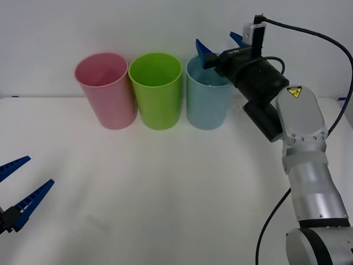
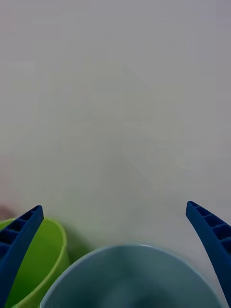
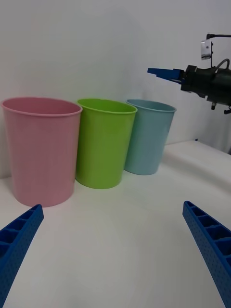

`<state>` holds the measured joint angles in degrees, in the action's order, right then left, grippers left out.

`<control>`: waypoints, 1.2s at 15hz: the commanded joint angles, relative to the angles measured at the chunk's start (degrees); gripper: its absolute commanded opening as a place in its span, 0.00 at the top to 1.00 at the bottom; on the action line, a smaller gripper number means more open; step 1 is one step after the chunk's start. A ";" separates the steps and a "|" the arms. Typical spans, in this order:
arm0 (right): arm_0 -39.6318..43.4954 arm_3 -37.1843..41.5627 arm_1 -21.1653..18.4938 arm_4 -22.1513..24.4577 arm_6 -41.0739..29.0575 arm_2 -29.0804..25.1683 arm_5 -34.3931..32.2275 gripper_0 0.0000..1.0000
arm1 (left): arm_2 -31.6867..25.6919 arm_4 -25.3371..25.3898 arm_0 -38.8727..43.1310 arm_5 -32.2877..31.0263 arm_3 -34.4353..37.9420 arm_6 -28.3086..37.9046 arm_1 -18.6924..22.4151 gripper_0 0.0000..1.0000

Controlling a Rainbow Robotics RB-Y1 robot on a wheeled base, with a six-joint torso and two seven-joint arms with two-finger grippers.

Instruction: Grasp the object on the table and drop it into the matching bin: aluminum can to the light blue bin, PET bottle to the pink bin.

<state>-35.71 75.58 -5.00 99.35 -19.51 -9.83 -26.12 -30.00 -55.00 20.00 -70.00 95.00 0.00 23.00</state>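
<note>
Along the far edge of the table (image 1: 165, 193): three tapered bins in a row, rims up. From the robot's left, the pink bin (image 1: 106, 91), a lime green bin (image 1: 156, 91), the light blue bin (image 1: 207, 102); neighbours stand just beside one another, mouths unobstructed for dropping from above.

Right gripper (image 1: 219, 47): poised over the light blue bin's rim, fingers spread wide with nothing between them. The right wrist view faces the wall, with that bin's mouth (image 2: 130, 279) at the bottom edge, a placement that reads as the release position for a can.

Aluminum can: not to be found on the tabletop or between either gripper's fingers; judged likely to lie inside the light blue bin, though its bottom cannot be made out.

Left gripper (image 1: 19, 190): well above the near left of the table, well apart from the bins, fingers apart and empty; idle.

Markings: a yellow triangular warning sticker (image 1: 294, 91) on the right arm's wrist; white lettering on the black gripper body, too small to read. Bins carry no labels.
</note>
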 commanded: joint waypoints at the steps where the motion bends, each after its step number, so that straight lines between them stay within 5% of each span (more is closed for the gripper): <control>1: 3.28 4.14 -0.36 -0.30 -0.18 0.51 -1.21 0.00 | 0.00 0.00 0.00 0.00 0.00 0.00 0.00 0.00; 12: 25.17 26.55 -13.72 -14.27 -0.09 8.68 -4.20 0.00 | 0.00 0.00 0.00 0.00 0.00 0.00 0.00 0.00; 18: 37.74 34.99 -16.62 -18.84 2.46 2.88 -16.33 0.00 | 0.00 0.00 0.00 0.00 0.00 0.00 0.00 0.00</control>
<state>0.51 109.92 -21.48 81.22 -17.57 -5.74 -40.31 -30.00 -55.00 20.00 -70.00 95.00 0.00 23.00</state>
